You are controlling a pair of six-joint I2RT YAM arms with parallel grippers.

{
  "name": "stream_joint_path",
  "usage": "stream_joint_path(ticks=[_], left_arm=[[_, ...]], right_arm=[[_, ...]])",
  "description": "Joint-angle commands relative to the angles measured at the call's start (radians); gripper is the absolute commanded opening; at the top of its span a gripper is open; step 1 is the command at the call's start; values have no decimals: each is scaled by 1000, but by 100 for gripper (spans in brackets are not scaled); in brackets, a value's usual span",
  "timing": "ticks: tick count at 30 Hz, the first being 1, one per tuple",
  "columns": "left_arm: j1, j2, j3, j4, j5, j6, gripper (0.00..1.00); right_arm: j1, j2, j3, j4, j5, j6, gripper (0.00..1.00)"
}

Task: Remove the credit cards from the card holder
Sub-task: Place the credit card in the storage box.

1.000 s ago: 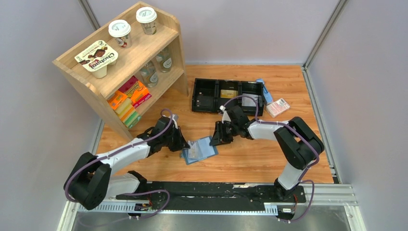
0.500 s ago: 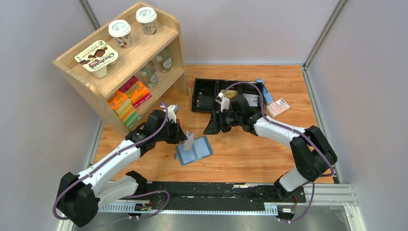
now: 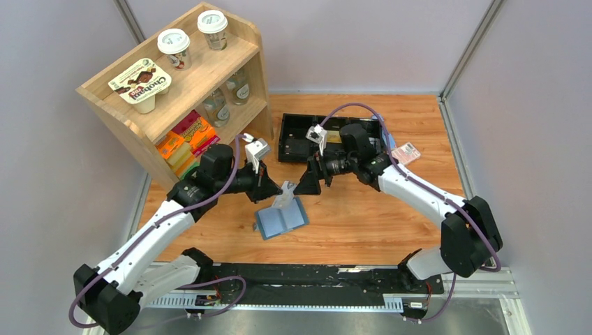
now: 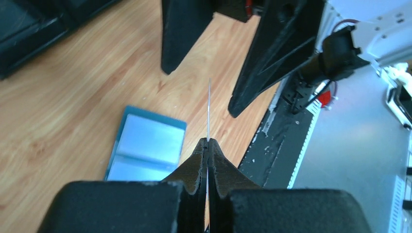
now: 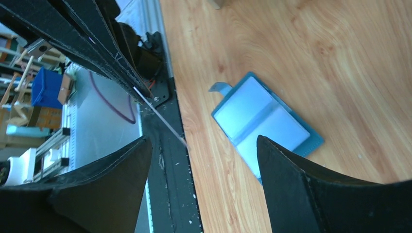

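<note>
The teal-blue card holder (image 3: 282, 219) lies open on the wooden table, its pale blue pockets facing up; it also shows in the wrist views (image 4: 145, 149) (image 5: 265, 121). My left gripper (image 3: 277, 189) (image 4: 208, 141) is shut on a thin pale credit card (image 3: 285, 196), held in the air above the holder's far edge. That card shows edge-on as a fine line (image 4: 209, 109) (image 5: 160, 118). My right gripper (image 3: 311, 183) (image 5: 203, 145) hangs open just right of the card, above and beyond the holder, with the card's free end between its fingers.
A wooden shelf (image 3: 174, 91) with cups and boxes stands at the back left. A long black three-compartment tray (image 3: 300, 143) sits behind the grippers, with a pink-white packet (image 3: 405, 153) to its right. The black base rail (image 3: 314, 276) runs along the near edge.
My left gripper has lifted the card up out of the holder and away from the table. My right gripper has opened wide and drawn back from the holder's right edge.
</note>
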Motion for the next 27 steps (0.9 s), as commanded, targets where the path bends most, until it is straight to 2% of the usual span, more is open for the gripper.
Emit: stream_joint_path(ticks=[1,4,5,7,8,10,12,15,16,17,18,19,20,22,24,27], left_arm=[[2,1,70,-15,163,100,0],[3,25,97,-9,189,98,0],[3,39,103,-9,197,100,0],[3,54,116,-9,194,100,0],[3,60,122,-13,189,103,0],[3,63,133,-21,128,95,0],[3,56,131,-27,21,80,3],[3,31,122,-26,-180,51,17],[3,18,119,-29,-209,42,29],[3,7,116,-30,-266,40,35],[3,-11,110,-35,-298,34,49],[3,-21,107,-42,-388,25,55],[2,-41,107,-61,-471,22,67],[3,-68,107,-87,-571,15,79],[3,-94,107,-115,-660,9,86],[3,-133,88,-127,-699,0,93]], right_arm=[[4,-21,76,-25,-155,-70,80],[13,-15,115,-58,-189,-96,73],[15,-14,122,-68,-192,-103,65],[13,-11,129,-85,-185,-110,44],[12,-11,129,-92,-176,-111,22],[1,-12,123,-95,-159,-104,1],[-13,-14,114,-95,-143,-87,0],[-48,-26,103,-114,-94,-70,0],[-63,-29,103,-129,-70,-62,0],[-85,-35,102,-138,-42,-53,0],[-111,-38,100,-146,-9,-38,0],[-137,-40,102,-160,30,-16,0],[-170,-40,106,-187,82,5,0],[-256,-40,114,-227,207,44,0],[-344,-38,117,-249,291,85,0],[-480,-17,119,-247,367,162,1]])
